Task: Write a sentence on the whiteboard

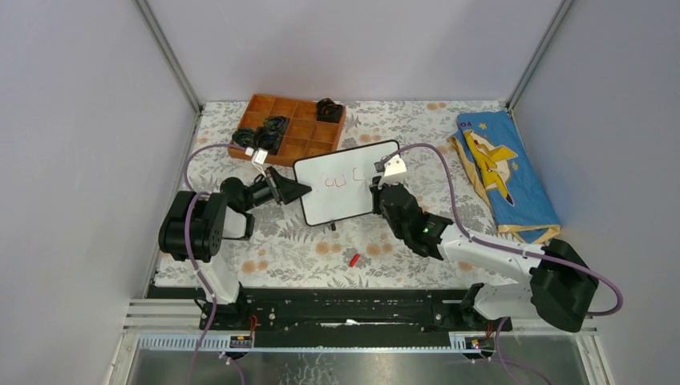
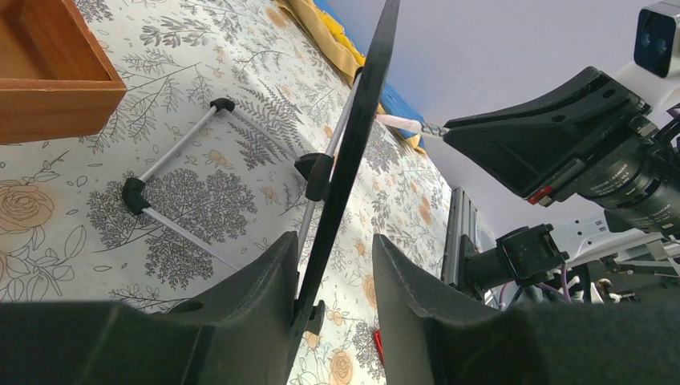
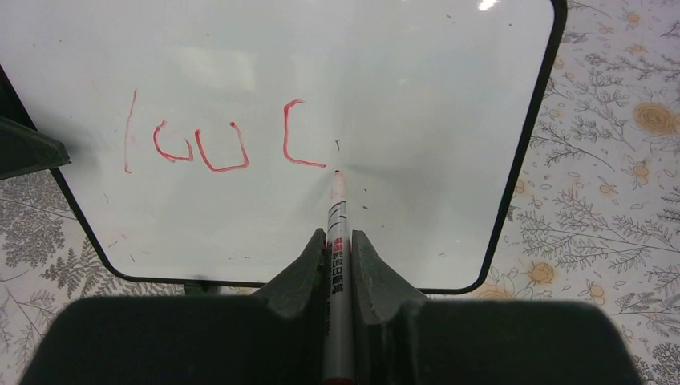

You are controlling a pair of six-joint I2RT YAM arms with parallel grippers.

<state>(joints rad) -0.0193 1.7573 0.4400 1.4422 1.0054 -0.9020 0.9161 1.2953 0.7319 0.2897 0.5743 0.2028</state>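
While the right gripper pinches the marker tight, the marker's long axis runs straight ahead, its tip on the whiteboard beside the red sentence. Half open, the left gripper straddles the board's edge.

One whiteboard, one marker, one tray, one cloth

Left arm chunky black, right arm with a white link, purple cables off both, left claw has matte black wedge fingers.
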